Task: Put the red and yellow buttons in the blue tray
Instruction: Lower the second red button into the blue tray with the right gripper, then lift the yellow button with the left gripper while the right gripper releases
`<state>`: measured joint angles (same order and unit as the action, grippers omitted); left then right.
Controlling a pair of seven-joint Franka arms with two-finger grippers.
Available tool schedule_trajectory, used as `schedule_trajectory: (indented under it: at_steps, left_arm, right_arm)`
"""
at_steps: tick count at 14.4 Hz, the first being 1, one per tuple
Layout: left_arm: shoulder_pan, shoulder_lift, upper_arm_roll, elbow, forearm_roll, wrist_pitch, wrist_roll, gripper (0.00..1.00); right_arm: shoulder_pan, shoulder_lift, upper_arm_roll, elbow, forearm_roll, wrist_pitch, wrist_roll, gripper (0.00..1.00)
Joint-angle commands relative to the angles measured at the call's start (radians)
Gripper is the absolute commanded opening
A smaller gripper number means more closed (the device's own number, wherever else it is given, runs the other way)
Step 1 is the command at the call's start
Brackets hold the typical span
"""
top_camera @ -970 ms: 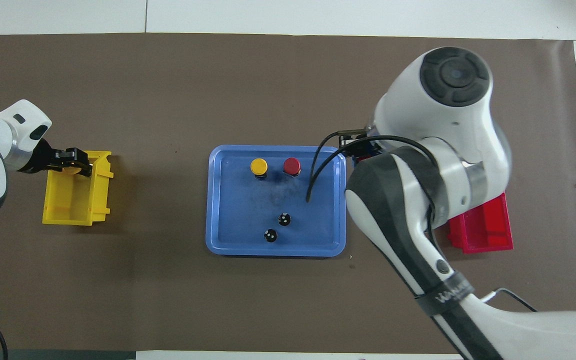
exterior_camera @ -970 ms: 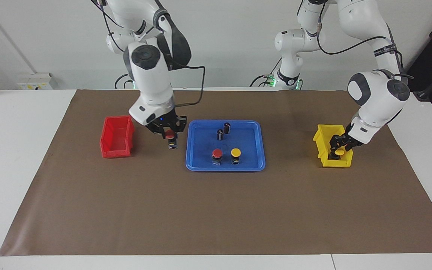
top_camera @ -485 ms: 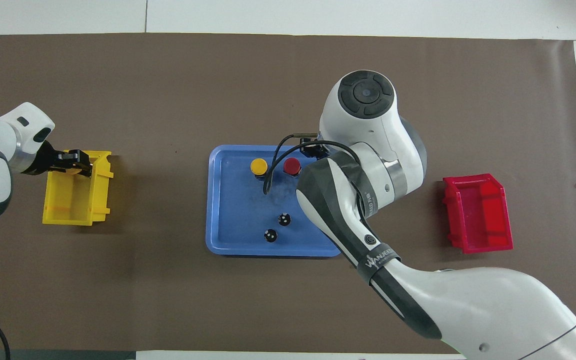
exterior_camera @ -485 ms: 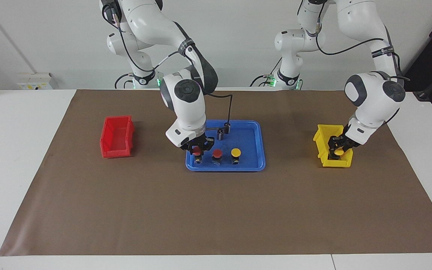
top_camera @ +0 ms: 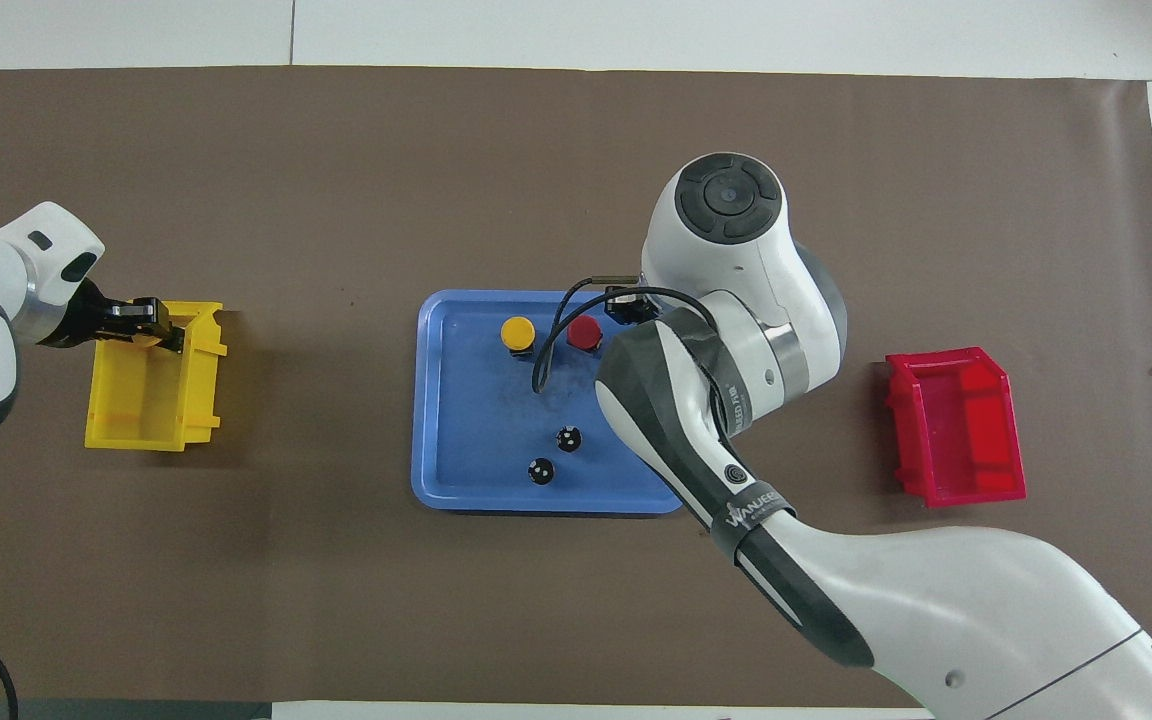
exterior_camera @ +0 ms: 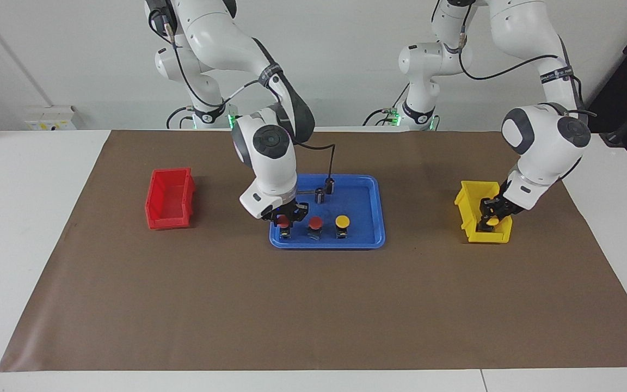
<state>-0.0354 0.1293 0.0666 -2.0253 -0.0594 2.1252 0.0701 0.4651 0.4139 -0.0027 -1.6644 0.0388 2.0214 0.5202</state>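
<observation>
Counting in the blue tray [exterior_camera: 374, 215]: one red button [exterior_camera: 315, 223] and one yellow button [exterior_camera: 342, 221] standing loose, beside two dark cylinders [exterior_camera: 324, 190].
Right gripper [exterior_camera: 285, 222]: clamped on a second red button [exterior_camera: 282, 221], low over the tray's edge toward the right arm's end; release not yet made.
Left gripper [exterior_camera: 492, 213]: pinched on a yellow button [exterior_camera: 492, 222], down inside the yellow bin [exterior_camera: 468, 215].
Red bin [exterior_camera: 169, 198]: emptied.
Left to do: letting go of the red, carrying the yellow across.
</observation>
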Motion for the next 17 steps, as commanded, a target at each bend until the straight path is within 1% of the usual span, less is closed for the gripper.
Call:
schedule_trajectory:
  at_steps: [1,2,3,4,5,6,7,8,9,10,11,13,14,15,16,17]
  left_arm:
    - [-0.018,-0.014,-0.004,0.196,0.018,-0.265,-0.064,0.01]
    - [-0.049,-0.014,-0.005,0.244,0.02,-0.324,-0.108,0.01]
    - [-0.092,-0.017,-0.004,0.272,0.02,-0.35,-0.16,0.01]
    - [-0.137,-0.017,-0.004,0.284,0.02,-0.359,-0.241,0.01]
    - [-0.194,-0.019,-0.005,0.275,0.02,-0.337,-0.33,0.01]
    - [-0.239,-0.02,-0.008,0.261,0.017,-0.294,-0.407,0.01]
    - [-0.259,-0.019,-0.014,0.245,0.004,-0.269,-0.449,0.01]
    - [-0.296,-0.014,-0.021,0.237,-0.023,-0.258,-0.469,0.01]
    - [-0.345,-0.007,-0.019,0.229,-0.055,-0.231,-0.508,0.01]
    - [-0.395,0.012,-0.019,0.221,-0.059,-0.187,-0.568,0.01]
    - [-0.44,0.023,-0.019,0.203,-0.059,-0.145,-0.605,0.01]
    - [-0.477,0.052,-0.021,0.191,-0.063,-0.105,-0.616,0.01]
    - [-0.5,0.075,-0.021,0.189,-0.065,-0.088,-0.63,0.01]
    - [-0.515,0.088,-0.021,0.183,-0.065,-0.052,-0.647,0.01]
    - [-0.527,0.095,-0.021,0.159,-0.065,-0.018,-0.656,0.01]
    - [-0.538,0.098,-0.021,0.142,-0.065,0.004,-0.656,0.01]
  right_arm:
    - [-0.006,-0.018,0.007,-0.037,0.016,0.029,0.0,0.32]
    - [-0.006,-0.023,0.007,-0.049,0.016,0.043,0.0,0.33]
    - [-0.006,-0.027,0.007,-0.064,0.016,0.054,0.0,0.35]
    - [0.006,-0.029,0.007,-0.069,0.016,0.056,0.0,0.35]
    - [0.012,-0.029,0.007,-0.075,0.016,0.057,0.001,0.39]
    - [0.01,-0.029,0.007,-0.075,0.016,0.059,0.001,0.54]
    - [0.009,-0.029,0.006,-0.074,0.016,0.057,0.001,0.79]
    - [0.007,-0.029,0.006,-0.068,0.016,0.053,0.0,0.86]
    - [0.009,-0.029,0.004,-0.054,0.012,0.04,0.0,0.91]
    - [0.0,-0.035,0.0,-0.034,0.01,0.025,0.0,0.95]
    - [-0.014,-0.058,-0.005,-0.019,0.006,0.007,-0.008,0.99]
    - [-0.087,-0.119,-0.003,-0.018,-0.002,-0.021,-0.014,0.99]
    - [-0.123,-0.153,-0.003,-0.017,-0.003,-0.055,-0.028,0.99]
    - [-0.146,-0.188,-0.006,-0.008,-0.003,-0.093,-0.051,0.99]
    - [-0.173,-0.208,-0.007,0.023,-0.01,-0.152,-0.063,0.99]
    - [-0.201,-0.213,-0.007,0.072,-0.029,-0.243,-0.066,0.99]
